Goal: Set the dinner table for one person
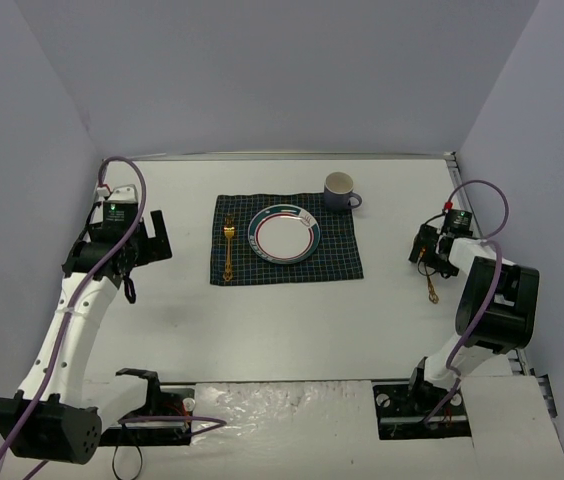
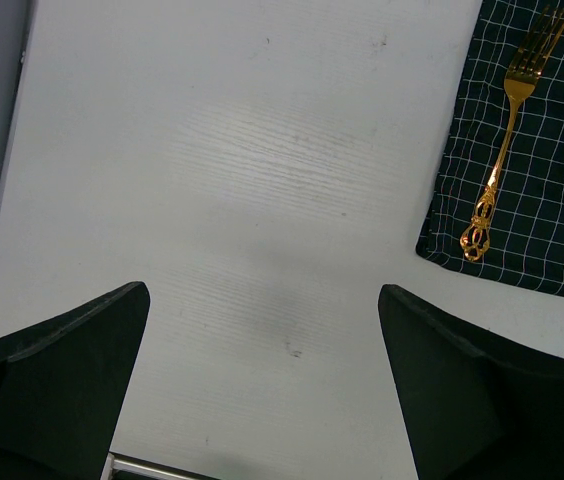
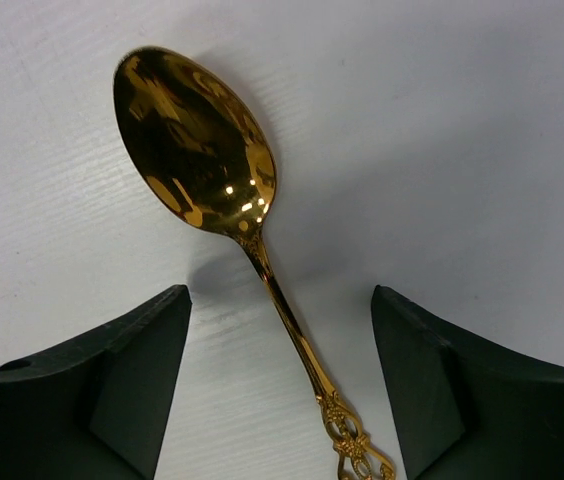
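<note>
Right wrist: gold spoon [image 3: 198, 152] between 2 fingers [image 3: 92, 400], gap on each side.

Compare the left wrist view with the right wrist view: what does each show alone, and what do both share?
Left wrist only: a gold fork lying on a dark checked cloth. Right wrist only: a gold spoon lying on the dinner table, its handle between the right fingers, untouched. Both: the table's white surface and dark fingers set apart, gripping nothing; the left fingers frame only table.

Open dinner table [image 1: 292, 330] flanks the cloth [image 1: 337, 257]; mug [image 1: 340, 189] guards its far corner
</note>
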`<state>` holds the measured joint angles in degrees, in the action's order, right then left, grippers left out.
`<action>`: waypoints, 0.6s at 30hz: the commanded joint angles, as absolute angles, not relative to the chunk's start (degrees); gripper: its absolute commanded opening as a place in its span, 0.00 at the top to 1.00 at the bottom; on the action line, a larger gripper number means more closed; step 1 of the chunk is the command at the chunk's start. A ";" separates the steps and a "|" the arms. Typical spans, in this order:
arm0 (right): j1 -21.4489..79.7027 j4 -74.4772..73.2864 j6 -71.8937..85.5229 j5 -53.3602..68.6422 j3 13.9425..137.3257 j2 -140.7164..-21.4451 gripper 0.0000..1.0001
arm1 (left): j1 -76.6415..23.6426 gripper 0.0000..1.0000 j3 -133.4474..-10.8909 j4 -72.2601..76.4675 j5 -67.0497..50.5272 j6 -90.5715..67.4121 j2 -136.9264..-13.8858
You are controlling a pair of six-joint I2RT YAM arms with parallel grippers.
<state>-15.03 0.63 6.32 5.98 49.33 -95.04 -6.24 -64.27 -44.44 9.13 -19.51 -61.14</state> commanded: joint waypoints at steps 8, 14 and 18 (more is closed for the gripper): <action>-13.09 -3.01 9.18 12.69 49.49 -99.00 0.53 | -5.74 0.03 -64.78 -42.19 10.46 -18.54 -61.05; -9.92 -3.46 10.05 10.60 49.60 -98.76 0.61 | -5.54 0.03 -64.66 -42.10 10.23 -18.55 -61.38; -8.96 -3.74 10.64 9.40 49.53 -98.88 0.69 | -5.45 0.03 -64.55 -42.10 10.24 -18.54 -61.52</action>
<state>-10.14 1.52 8.62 8.37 50.89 -96.89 -5.89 -64.16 -44.29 9.32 -19.50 -61.45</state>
